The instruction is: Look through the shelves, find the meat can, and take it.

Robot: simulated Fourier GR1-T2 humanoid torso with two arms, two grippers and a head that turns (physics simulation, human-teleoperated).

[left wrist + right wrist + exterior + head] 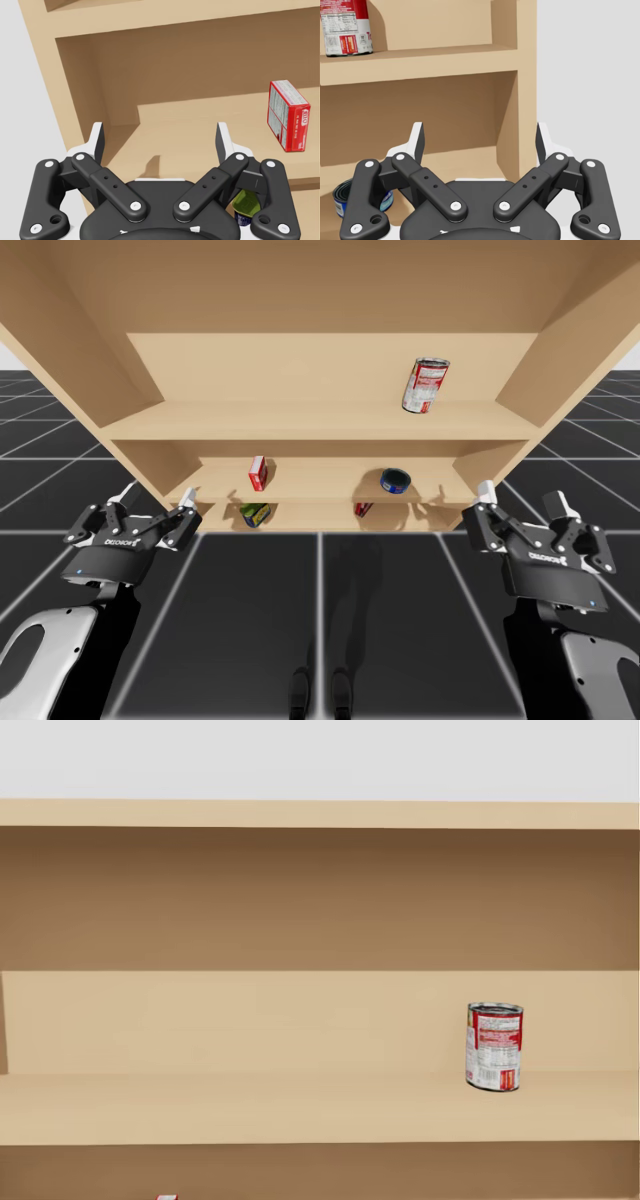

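A wooden shelf unit (pixel 320 425) holds several items. A tall red-and-white can (pixel 425 386) (pixel 494 1046) (pixel 345 27) stands on the top shelf at the right. On the middle shelf are a red box (pixel 258 473) (pixel 287 116) and a flat blue can (pixel 395 480) (pixel 338 194). A green-and-blue can (pixel 256 514) (pixel 246 206) and a small red item (pixel 363 508) sit on the bottom shelf. My left gripper (pixel 157 500) (pixel 160 135) is open before the shelves' left end, holding nothing. My right gripper (pixel 522 497) (pixel 480 135) is open at the right end, holding nothing.
The unit's side walls (pixel 110 360) flare outward on both sides. A dark gridded floor (pixel 320 620) lies in front of the shelves between my arms. The top shelf board (pixel 250 1105) stretches left of the red-and-white can.
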